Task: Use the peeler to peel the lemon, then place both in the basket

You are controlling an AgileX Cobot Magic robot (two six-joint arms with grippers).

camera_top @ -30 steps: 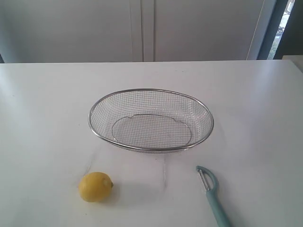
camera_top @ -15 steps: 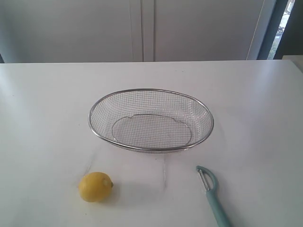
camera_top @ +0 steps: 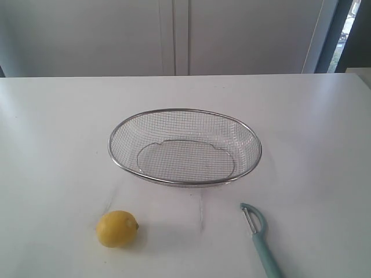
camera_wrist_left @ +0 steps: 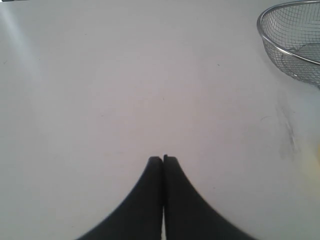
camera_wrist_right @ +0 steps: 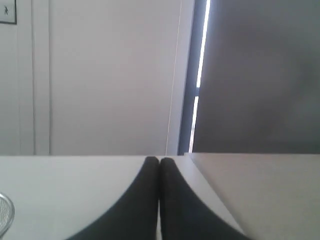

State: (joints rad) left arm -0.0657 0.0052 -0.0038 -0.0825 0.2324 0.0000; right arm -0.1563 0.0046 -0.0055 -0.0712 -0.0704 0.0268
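Observation:
The yellow lemon (camera_top: 116,229) lies on the white table near the front left. The teal-handled peeler (camera_top: 258,236) lies at the front right, its metal head toward the basket. The silver wire-mesh basket (camera_top: 185,113) stands empty in the middle; part of its rim (camera_wrist_left: 274,44) shows in the left wrist view. A yellow blur at that view's edge may be the lemon (camera_wrist_left: 316,159). Neither arm shows in the exterior view. My left gripper (camera_wrist_left: 163,159) is shut over bare table with nothing in it. My right gripper (camera_wrist_right: 159,160) is shut too, empty, pointing across the table toward the wall.
The white table (camera_top: 58,133) ends at a back edge below pale cabinet doors (camera_top: 174,35). A dark smudge (camera_wrist_left: 288,132) marks the tabletop near the basket. A second table surface (camera_wrist_right: 260,190) adjoins on the right, with a bright window strip (camera_wrist_right: 202,55) beyond.

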